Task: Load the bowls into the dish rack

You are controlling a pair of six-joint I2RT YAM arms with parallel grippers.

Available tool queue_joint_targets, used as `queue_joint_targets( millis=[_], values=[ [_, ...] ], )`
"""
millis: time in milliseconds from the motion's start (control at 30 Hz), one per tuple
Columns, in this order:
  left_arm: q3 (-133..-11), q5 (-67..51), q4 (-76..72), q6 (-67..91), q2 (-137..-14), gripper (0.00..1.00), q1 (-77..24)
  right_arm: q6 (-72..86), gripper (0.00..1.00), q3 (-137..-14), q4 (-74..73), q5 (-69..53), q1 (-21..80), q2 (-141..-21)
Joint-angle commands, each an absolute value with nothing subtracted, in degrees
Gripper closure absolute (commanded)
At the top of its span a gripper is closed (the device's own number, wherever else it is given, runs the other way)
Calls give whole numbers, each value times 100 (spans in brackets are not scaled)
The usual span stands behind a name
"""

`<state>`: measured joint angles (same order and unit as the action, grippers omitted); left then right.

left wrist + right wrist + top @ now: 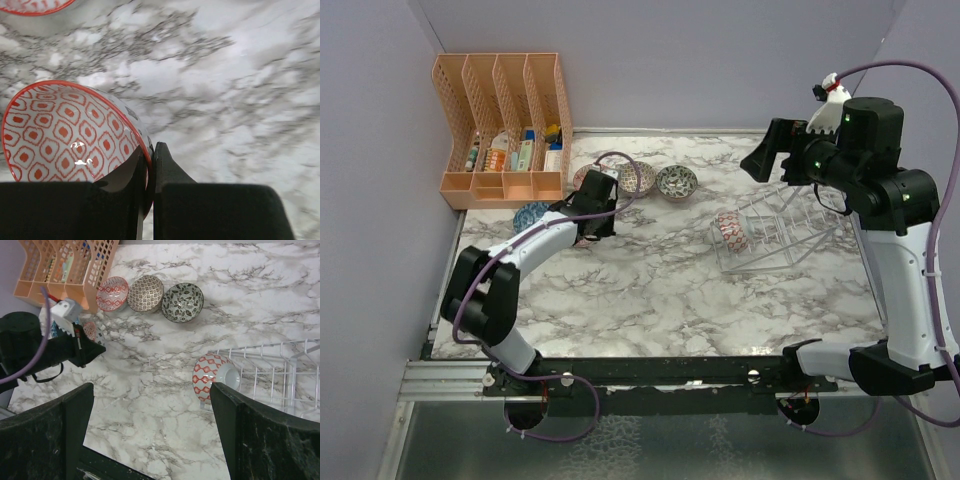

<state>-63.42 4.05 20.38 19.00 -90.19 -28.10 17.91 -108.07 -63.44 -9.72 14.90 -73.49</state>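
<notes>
The left claw (150, 152) gripped the rim of a round white ceramic bowl with red marks (65, 135).
Its arm (535, 245) stretched low across the marble table (650, 300); the right claw (770, 150) hung open, high near the white wire rack (790, 235).

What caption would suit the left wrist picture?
Left tool shut on the rim of a red-patterned bowl, marble table behind.

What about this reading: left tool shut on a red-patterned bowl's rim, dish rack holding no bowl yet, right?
One point is wrong: the right wrist view shows a red-and-white bowl already on edge at the end of the dish rack. The left tool is indeed shut on the rim of a red-patterned bowl.
</notes>
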Motion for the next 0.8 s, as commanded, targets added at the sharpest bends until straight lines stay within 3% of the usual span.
queue_joint_targets(
  millis=[0, 333, 767],
  values=[
    [-6762, -846, 1626, 3449, -8162, 100, -3004, 1741, 0, -11146, -6611, -804, 1467, -7384],
    [-6594, -1438, -1553, 6442, -8017, 100, -3718, 1991, 0, -12213, -6900, -1223, 1463, -7654],
    [-6420, -413, -5279, 8796, -9221, 100, -4606, 2388, 0, -12734, -6781, -1688, 1468, -7668]
  ],
)
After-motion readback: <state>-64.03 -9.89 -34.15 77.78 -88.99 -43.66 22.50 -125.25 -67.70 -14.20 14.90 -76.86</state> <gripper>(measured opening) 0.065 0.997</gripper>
